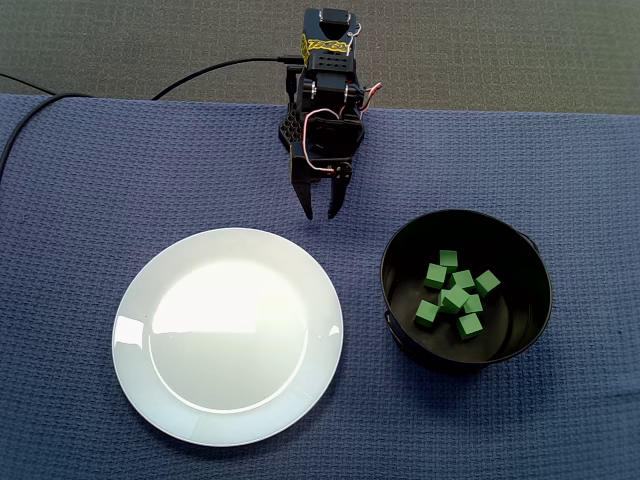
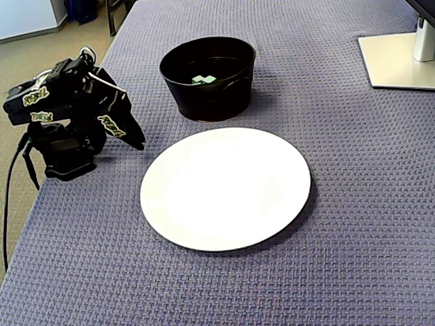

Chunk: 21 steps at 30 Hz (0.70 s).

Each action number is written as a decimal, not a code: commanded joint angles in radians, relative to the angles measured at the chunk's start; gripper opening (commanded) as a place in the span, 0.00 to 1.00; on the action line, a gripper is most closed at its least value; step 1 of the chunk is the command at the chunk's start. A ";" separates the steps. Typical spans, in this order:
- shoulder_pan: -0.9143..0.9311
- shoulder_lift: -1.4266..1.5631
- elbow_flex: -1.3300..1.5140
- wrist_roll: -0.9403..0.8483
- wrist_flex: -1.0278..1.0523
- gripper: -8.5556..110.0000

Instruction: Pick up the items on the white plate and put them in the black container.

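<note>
The white plate (image 1: 228,335) (image 2: 226,187) lies on the blue cloth with nothing on it. Several green cubes (image 1: 457,294) sit inside the black container (image 1: 466,291), to the plate's right in a fixed view; in the other only a few cubes (image 2: 204,79) show over the container's rim (image 2: 207,78). My gripper (image 1: 320,213) (image 2: 138,143) hangs folded back near the arm's base, just behind the plate's far edge, with its tips pointing down at the cloth. Its fingers stand slightly apart and hold nothing.
A cable (image 1: 215,70) runs from the arm's base off to the left. A white monitor foot (image 2: 397,58) stands at the cloth's far corner. The blue cloth (image 1: 90,200) covers the whole table.
</note>
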 commanded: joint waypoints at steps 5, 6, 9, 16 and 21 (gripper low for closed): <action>0.005 -0.005 0.012 0.031 0.187 0.14; 0.006 -0.005 0.012 0.031 0.187 0.14; 0.008 -0.005 0.012 0.029 0.187 0.14; 0.008 -0.005 0.012 0.029 0.187 0.14; 0.008 -0.005 0.012 0.029 0.187 0.14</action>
